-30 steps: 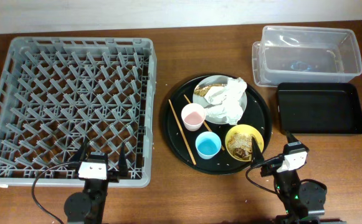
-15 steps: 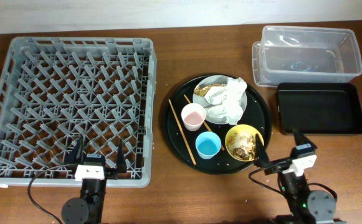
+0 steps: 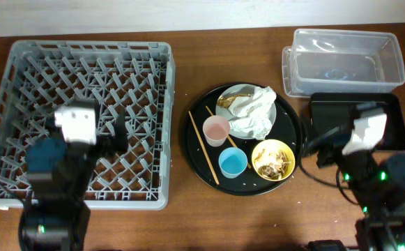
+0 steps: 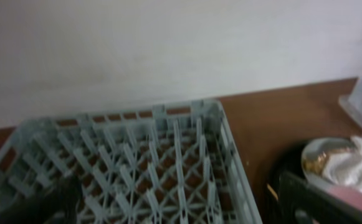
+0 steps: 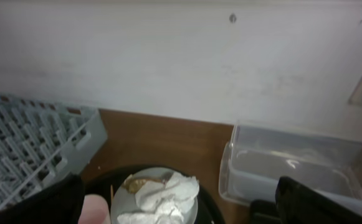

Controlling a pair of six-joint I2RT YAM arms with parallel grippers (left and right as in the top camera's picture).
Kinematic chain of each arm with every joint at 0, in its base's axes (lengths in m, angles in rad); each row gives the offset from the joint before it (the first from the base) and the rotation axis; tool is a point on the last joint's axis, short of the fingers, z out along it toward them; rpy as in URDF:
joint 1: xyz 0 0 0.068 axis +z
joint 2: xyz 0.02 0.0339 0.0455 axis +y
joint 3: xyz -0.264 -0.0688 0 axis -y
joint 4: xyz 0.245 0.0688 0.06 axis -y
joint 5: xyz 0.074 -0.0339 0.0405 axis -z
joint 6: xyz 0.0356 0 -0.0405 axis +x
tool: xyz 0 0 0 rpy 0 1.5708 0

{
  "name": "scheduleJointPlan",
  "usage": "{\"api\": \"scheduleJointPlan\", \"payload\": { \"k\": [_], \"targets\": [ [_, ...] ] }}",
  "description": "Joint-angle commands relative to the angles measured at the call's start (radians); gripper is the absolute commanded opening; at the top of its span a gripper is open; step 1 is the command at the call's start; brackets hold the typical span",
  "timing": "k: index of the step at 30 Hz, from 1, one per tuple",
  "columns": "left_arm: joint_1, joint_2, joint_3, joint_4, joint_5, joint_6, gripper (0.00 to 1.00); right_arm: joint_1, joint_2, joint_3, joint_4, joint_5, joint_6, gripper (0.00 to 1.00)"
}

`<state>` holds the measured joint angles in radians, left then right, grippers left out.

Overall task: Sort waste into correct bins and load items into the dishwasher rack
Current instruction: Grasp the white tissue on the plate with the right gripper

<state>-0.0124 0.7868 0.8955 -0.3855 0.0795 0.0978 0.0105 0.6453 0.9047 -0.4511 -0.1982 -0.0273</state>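
The left gripper [image 4: 176,190] hangs over the dishwasher rack [image 3: 21,63]. Its two fingers are far apart and hold nothing. The right gripper [image 5: 177,186] hangs over the flat black tray [image 3: 327,111]. Its fingers are wide too, with nothing in them.

I think nothing is sorted yet, and the job now is to reach for the first thing. To do it well, the left gripper should go for what is nearest, the chopsticks [image 3: 203,148] or the pink cup [image 3: 216,130]. It should come straight down, pinch the cup by its rim, and not bump the blue cup [image 3: 233,162] near it. The right gripper should pinch the top of the white napkin [image 3: 259,111] softly and lift straight up, so the plate [image 3: 240,89] does not slide.

Now the things that hold stuff. The rack on the left has nothing in it. The round black tray [image 3: 186,139] in the middle holds all the rest. The chopsticks lie on its left side, by the two cups, which look empty. The plate at the back holds the napkin and the gold-brown wrapper [image 3: 228,102]. The yellow bowl [image 3: 256,155] at the front right holds brown food scraps [image 3: 273,164]. The clear tub [image 3: 345,33] at the far right looks empty, but a faint blue mark [image 3: 338,72] shows in it and I cannot tell what it is. The flat black tray in front of it is bare where I can see it.
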Motion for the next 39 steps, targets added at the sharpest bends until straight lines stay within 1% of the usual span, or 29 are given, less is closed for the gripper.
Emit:
{"api": "scheduleJointPlan", "payload": {
  "k": [1,3,4,7,8,10,13,15,16,17,18,19,20,22,23,24,25,26,27,28,31,36,37,38,39],
  "targets": [
    [0.004,0.207,0.229,-0.154,0.011,0.012,1.00,-0.004,0.169,0.186,-0.133,-0.053,-0.002,0.98],
    [0.004,0.333,0.348,-0.255,0.011,0.012,1.00,-0.004,0.283,0.282,-0.218,-0.093,-0.001,0.98],
    [0.004,0.366,0.378,-0.282,0.011,0.012,1.00,-0.004,0.307,0.301,-0.232,-0.107,-0.002,0.98],
    [0.005,0.515,0.537,-0.431,0.034,0.008,1.00,-0.004,0.458,0.436,-0.326,-0.181,-0.002,0.98],
    [0.005,0.575,0.616,-0.492,0.064,0.008,1.00,-0.004,0.535,0.522,-0.384,-0.215,-0.002,0.98],
    [0.005,0.708,0.810,-0.634,0.074,0.008,1.00,-0.001,0.673,0.692,-0.523,-0.248,-0.002,0.98],
    [0.005,0.877,1.048,-0.822,0.190,0.008,1.00,0.070,0.882,0.937,-0.721,-0.247,-0.002,0.98],
    [0.005,0.925,1.062,-0.827,0.164,0.010,1.00,0.095,0.957,0.966,-0.692,-0.247,-0.002,0.98],
    [0.004,0.941,1.062,-0.828,0.100,0.009,1.00,0.095,1.010,0.966,-0.674,-0.248,0.017,0.99],
    [0.005,0.948,1.062,-0.827,0.058,0.009,1.00,0.095,1.037,0.966,-0.675,-0.248,0.056,0.98],
    [0.005,0.954,1.062,-0.827,0.051,0.009,1.00,0.095,1.077,0.966,-0.687,-0.254,0.118,0.98],
    [0.005,0.956,1.062,-0.827,0.051,0.009,1.00,0.095,1.116,0.966,-0.691,-0.281,0.122,0.98],
    [0.005,0.956,1.062,-0.828,0.051,0.009,1.00,0.100,1.162,0.961,-0.689,-0.312,0.137,0.90],
    [0.005,0.956,1.062,-0.828,0.051,0.009,1.00,0.129,1.237,0.958,-0.697,-0.160,0.359,0.89],
    [0.005,0.956,1.062,-0.828,0.051,0.009,1.00,0.160,1.286,0.957,-0.731,0.037,0.567,0.88],
    [0.005,0.956,1.062,-0.828,0.051,0.009,1.00,0.188,1.330,0.957,-0.742,0.164,0.702,0.88],
    [0.005,0.956,1.062,-0.828,0.051,0.009,1.00,0.205,1.357,0.957,-0.737,0.198,0.755,0.89],
    [0.005,0.956,1.062,-0.828,0.051,0.009,1.00,0.241,1.433,0.957,-0.708,0.239,0.879,0.89],
    [0.005,0.956,1.062,-0.828,0.051,0.009,1.00,0.254,1.482,0.957,-0.684,0.240,0.941,0.95],
    [0.005,0.956,1.062,-0.828,0.051,0.009,1.00,0.260,1.514,0.957,-0.663,0.241,0.982,0.98],
    [0.005,0.956,1.062,-0.828,0.051,0.009,1.00,0.265,1.604,0.957,-0.569,0.237,1.017,0.98],
    [0.005,0.956,1.062,-0.828,0.051,0.009,1.00,0.265,1.670,0.946,-0.569,0.248,1.016,0.99],
    [0.004,0.956,1.062,-0.828,0.051,0.009,1.00,0.265,1.674,0.941,-0.570,0.248,1.015,0.95],
    [0.005,0.956,1.062,-0.828,0.051,0.009,1.00,0.265,1.674,0.937,-0.571,0.248,1.010,0.86],
    [0.005,0.956,1.062,-0.828,0.051,0.009,1.00,0.265,1.674,0.937,-0.575,0.248,1.001,0.72]
  ]
}}
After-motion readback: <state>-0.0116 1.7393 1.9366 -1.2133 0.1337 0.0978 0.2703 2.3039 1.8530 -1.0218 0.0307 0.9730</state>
